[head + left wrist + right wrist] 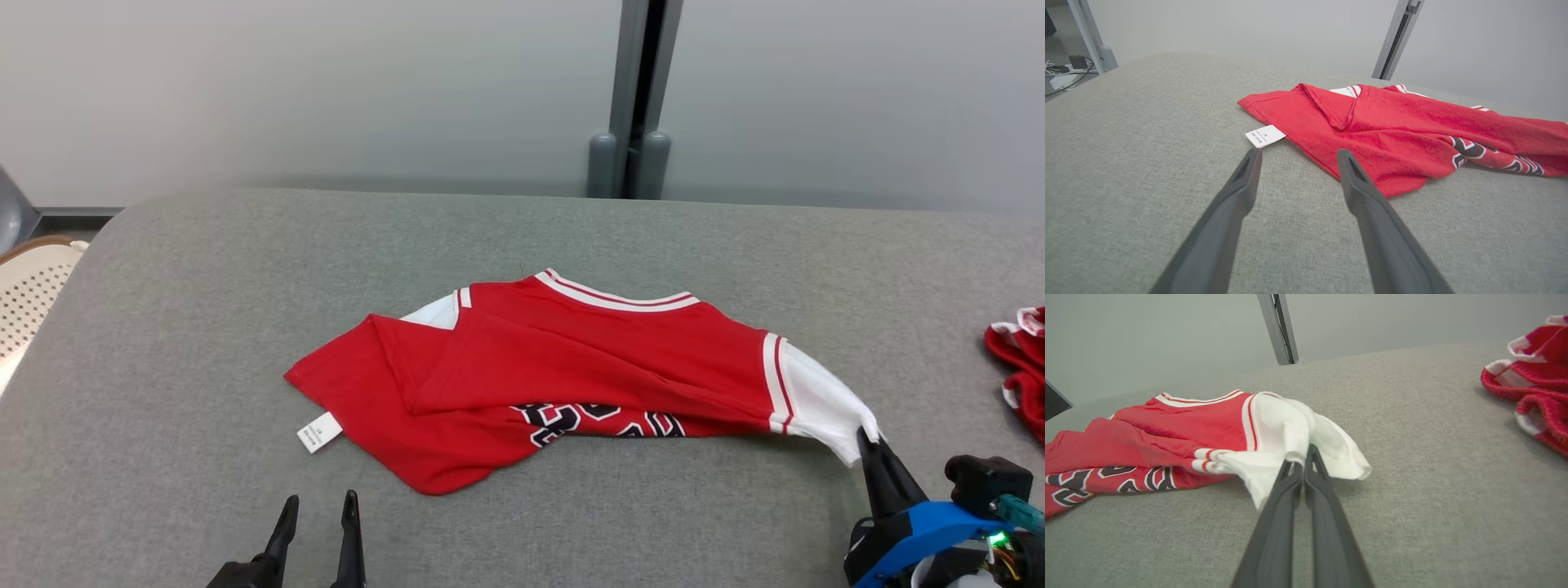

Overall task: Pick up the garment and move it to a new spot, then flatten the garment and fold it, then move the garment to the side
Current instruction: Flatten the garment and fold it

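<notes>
My right fingers (1284, 498) clench the garment's (571, 367) sleeve (1290, 428); my left fingers (1241, 192) rest released. A hard tug may slip it.

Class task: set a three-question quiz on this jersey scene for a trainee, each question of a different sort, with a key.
1. True or false: the left claw is shut on the red jersey.
2. Multiple choice: which part of the jersey does the right claw pinch? A. the collar; B. the white sleeve; C. the label.
3. Fill in: a second red garment lies at the grey table's ____ edge, by the robot's own sides.

Key
1. False: its jaws are open, short of the cloth.
2. B
3. right
</notes>
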